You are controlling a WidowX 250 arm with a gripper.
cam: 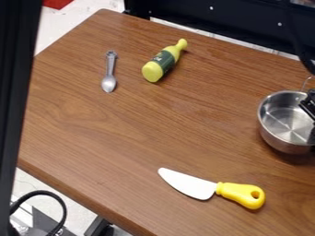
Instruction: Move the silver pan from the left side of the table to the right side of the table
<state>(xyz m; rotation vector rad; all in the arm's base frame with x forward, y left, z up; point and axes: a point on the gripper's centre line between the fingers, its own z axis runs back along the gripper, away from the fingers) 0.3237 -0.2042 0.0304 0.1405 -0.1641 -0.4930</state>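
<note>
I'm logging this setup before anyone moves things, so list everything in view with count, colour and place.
Pot: one, silver, right edge of the table
Knife: one, white blade and yellow handle, near side
Bottle: one, yellow-green with dark label, lying towards the far side
Spoon: one, silver-grey, left of the bottle
Table: one, brown wood-look, centre
Post: one, black, left edge
Panel: one, black, top right
Red item: one, top left
Cable: one, black, lower left
Hand: one, black, by the pot's right side
</note>
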